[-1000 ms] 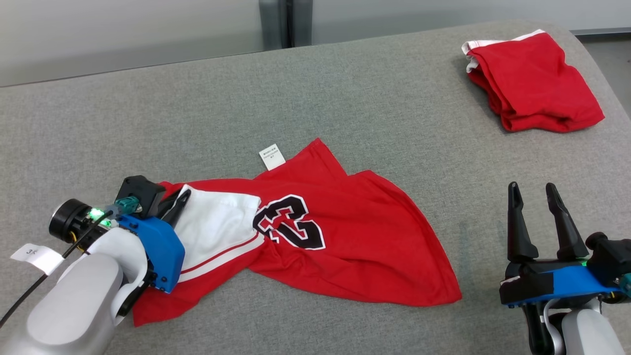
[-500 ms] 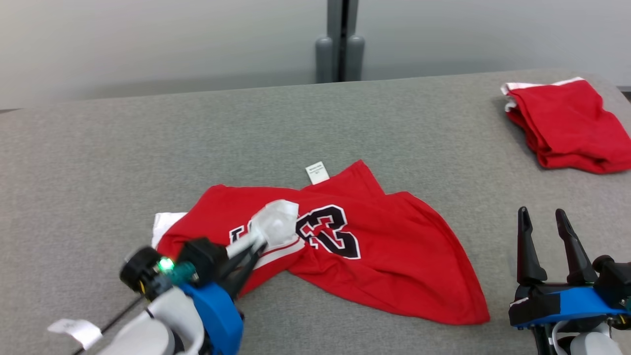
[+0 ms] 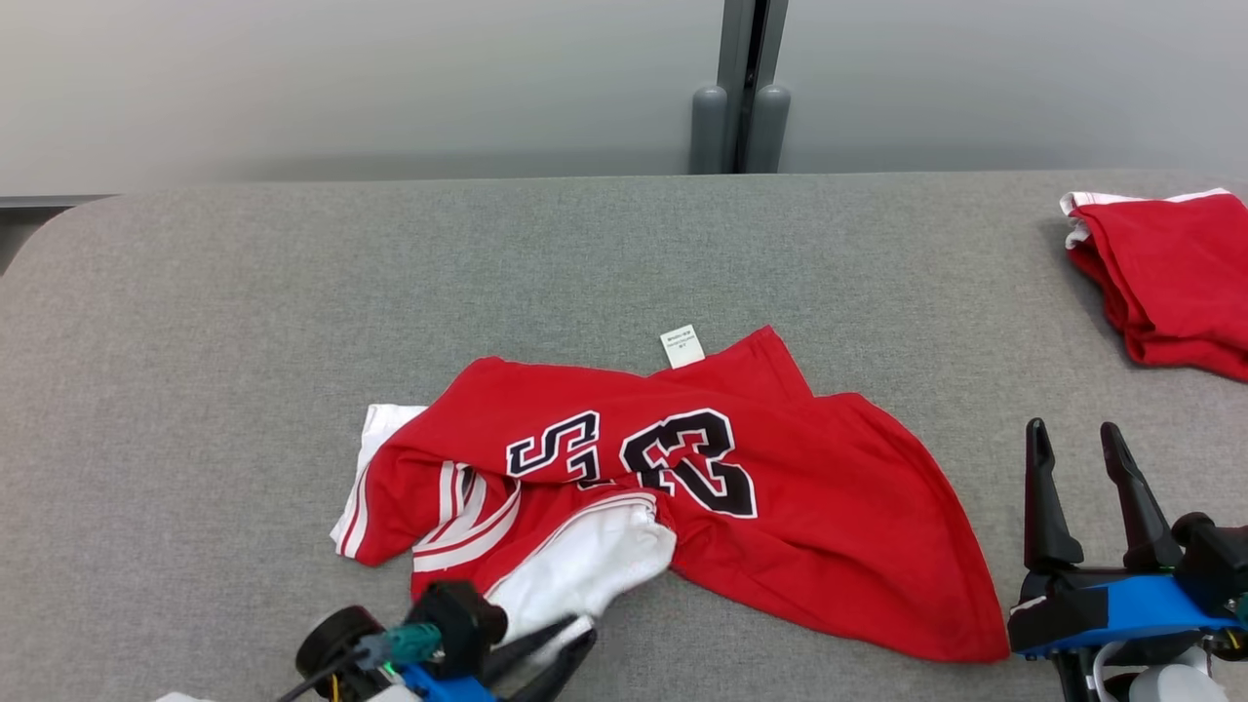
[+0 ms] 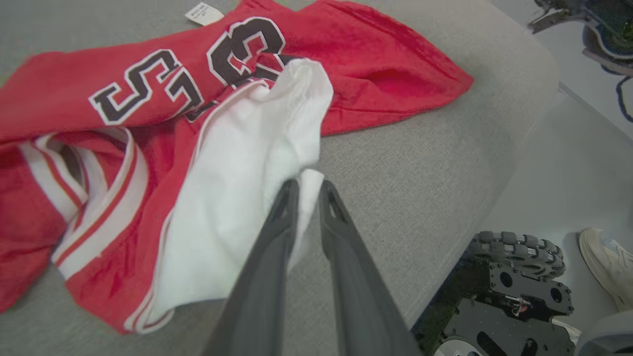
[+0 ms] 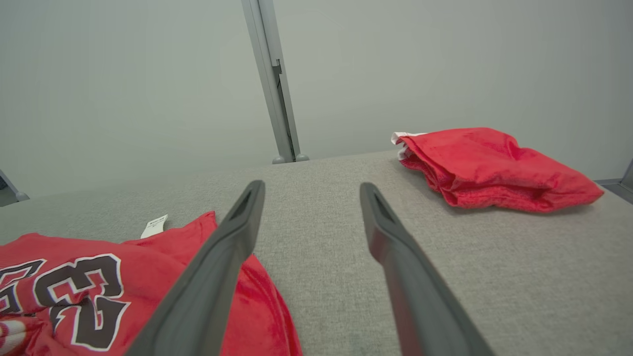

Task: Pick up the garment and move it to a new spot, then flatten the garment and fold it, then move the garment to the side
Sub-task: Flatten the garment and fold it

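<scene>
Two red pieces of clothing lie on the grey bench (image 3: 244, 322) in the head view. The garment (image 3: 829, 507), a jersey with a black-and-white 23, sprawls crumpled near the middle, reaching toward the near edge. Its small label (image 3: 682, 346) sticks out on the far side. A white panel (image 3: 585, 570) of the garment trails toward the bottom of the view, where the left gripper (image 3: 582, 632) meets its tip. The folded red pile (image 3: 1170, 283) sits well apart at the far right. The right gripper (image 3: 1072, 429) stands to the right of the garment, beside its hem but not touching it, fingers spread and holding nothing. Behind the bench a grey post (image 3: 743, 88) runs up the pale wall (image 3: 341, 88).

From the left wrist view, the two dark fingers are pressed nearly together and pinch a corner of the white panel between their tips. The rest of the garment lies slack on the bench beyond, red-and-white striped trim at the left. Past the bench edge at the lower right are the robot's wheeled base (image 4: 514, 296) and a pale shoe (image 4: 608, 267) on the floor.

From the right wrist view, the spread fingers point across bare bench. The garment's 23 lies at the lower left and the folded red pile rests at the upper right, near the post.
</scene>
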### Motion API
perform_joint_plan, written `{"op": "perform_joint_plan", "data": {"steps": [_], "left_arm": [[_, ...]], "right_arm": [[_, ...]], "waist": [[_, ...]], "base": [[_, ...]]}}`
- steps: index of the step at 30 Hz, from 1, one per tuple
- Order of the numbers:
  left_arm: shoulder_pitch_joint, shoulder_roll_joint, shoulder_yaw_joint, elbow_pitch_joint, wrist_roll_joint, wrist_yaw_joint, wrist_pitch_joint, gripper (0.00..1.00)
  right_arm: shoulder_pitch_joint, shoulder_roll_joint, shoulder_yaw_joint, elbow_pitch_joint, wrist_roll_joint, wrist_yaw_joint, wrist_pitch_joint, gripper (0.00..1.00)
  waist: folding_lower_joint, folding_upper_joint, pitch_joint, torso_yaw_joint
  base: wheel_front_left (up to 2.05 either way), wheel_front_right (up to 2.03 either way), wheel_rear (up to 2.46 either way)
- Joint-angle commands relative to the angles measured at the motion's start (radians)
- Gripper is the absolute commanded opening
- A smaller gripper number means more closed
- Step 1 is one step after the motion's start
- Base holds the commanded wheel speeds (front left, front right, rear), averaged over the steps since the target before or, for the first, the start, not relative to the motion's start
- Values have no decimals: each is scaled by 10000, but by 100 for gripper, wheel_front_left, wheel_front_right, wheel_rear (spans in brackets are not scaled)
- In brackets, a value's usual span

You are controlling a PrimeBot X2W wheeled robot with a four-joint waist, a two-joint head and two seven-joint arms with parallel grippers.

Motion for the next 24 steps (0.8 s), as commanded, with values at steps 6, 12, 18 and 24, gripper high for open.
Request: {"op": "perform_joint_plan", "data": {"steps": [6, 12, 18, 24], "left_arm": [[-230, 221, 659, -325, -61, 238, -612, 100], [-584, 338, 1480, -358, 136, 641, -1505, 100], [-937, 313, 2215, 334, 598, 1163, -2640, 100], [-1123, 91, 2420, 1435, 771, 1331, -3344, 100]], "right_arm": [[135, -14, -5, 22, -52, 1, -42, 100], [123, -14, -31, -30, -70, 1, -42, 100], [-73, -14, 33, -21, -33, 1, -42, 100], [-229, -14, 33, -34, -21, 1, -42, 100]], "waist": [[1, -1, -60, -57], [1, -1, -41, -196], [1, -1, 137, -397], [1, -1, 411, -636]], "base": [[0, 0, 0], [0, 0, 0], [0, 0, 0], [0, 0, 0]]}}
